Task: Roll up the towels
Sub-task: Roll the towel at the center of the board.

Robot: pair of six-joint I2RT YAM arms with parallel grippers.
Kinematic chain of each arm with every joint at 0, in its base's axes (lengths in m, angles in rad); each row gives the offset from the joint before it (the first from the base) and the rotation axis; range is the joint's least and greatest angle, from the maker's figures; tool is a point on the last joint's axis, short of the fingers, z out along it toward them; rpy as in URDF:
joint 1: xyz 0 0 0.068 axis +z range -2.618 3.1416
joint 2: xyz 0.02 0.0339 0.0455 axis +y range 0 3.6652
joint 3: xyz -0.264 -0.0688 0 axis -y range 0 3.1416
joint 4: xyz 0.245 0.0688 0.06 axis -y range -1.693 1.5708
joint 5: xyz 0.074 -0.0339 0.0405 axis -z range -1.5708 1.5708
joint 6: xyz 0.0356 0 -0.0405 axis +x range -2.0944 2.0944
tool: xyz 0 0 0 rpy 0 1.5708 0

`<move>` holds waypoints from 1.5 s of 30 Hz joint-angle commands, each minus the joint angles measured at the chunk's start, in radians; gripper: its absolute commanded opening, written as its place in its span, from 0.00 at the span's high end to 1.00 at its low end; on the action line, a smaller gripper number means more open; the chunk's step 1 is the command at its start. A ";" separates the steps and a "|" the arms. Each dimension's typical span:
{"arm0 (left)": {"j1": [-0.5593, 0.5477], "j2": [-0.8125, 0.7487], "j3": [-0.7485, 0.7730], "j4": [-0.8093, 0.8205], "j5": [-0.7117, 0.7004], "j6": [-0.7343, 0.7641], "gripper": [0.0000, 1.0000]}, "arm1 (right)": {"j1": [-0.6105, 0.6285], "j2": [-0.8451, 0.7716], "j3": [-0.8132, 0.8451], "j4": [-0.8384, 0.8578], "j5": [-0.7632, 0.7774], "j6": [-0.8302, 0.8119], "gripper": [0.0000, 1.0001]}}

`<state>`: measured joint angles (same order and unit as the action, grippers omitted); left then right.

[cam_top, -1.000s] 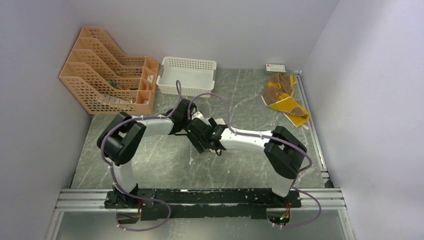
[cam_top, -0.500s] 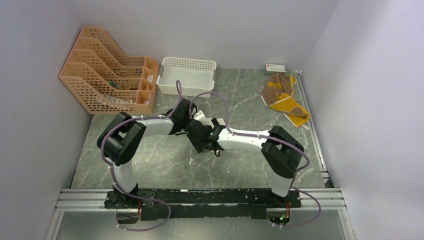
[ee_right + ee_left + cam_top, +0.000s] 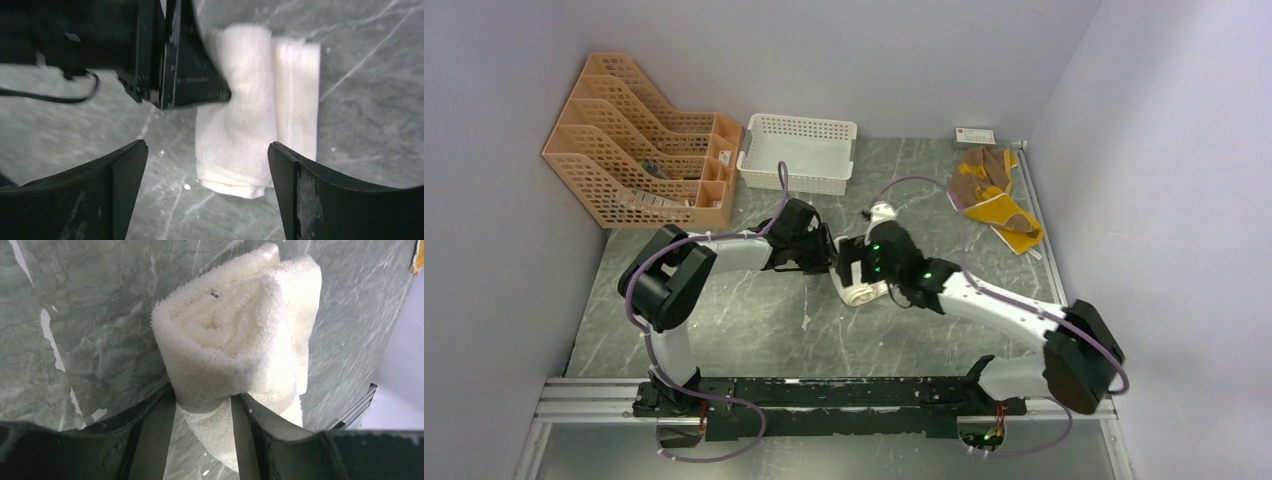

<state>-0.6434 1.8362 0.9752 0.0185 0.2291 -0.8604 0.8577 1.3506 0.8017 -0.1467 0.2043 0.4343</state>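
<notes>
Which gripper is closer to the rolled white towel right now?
Left. The left gripper is clamped on the white towel; the right gripper hangs open over it, not touching.

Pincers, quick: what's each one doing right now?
Left pincer: closed on the rolled cream towel.
Right pincer: open, holding nothing.

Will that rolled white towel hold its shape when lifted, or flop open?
Probably soft and floppy: the cream towel dents where the left jaws pinch it. Its outer layer looks loose, so it may unroll if released. Likely light; the fuzzy pile shouldn't slip.
</notes>
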 commanded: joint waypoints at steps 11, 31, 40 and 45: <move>-0.001 -0.037 -0.014 -0.046 -0.027 0.015 0.45 | -0.298 0.053 -0.061 0.126 -0.467 0.069 0.36; 0.001 -0.121 -0.122 -0.052 -0.026 0.000 0.45 | -0.333 0.241 -0.035 0.251 -0.620 0.059 0.50; 0.062 -0.274 -0.237 -0.134 -0.044 -0.018 0.44 | -0.310 0.279 0.001 0.271 -0.715 0.082 0.80; 0.097 -0.298 -0.298 -0.136 -0.028 -0.014 0.44 | -0.266 0.290 0.050 0.243 -0.703 0.085 0.83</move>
<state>-0.5682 1.5558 0.7155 -0.0834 0.2031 -0.8719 0.5568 1.6268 0.7971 0.0872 -0.4843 0.5125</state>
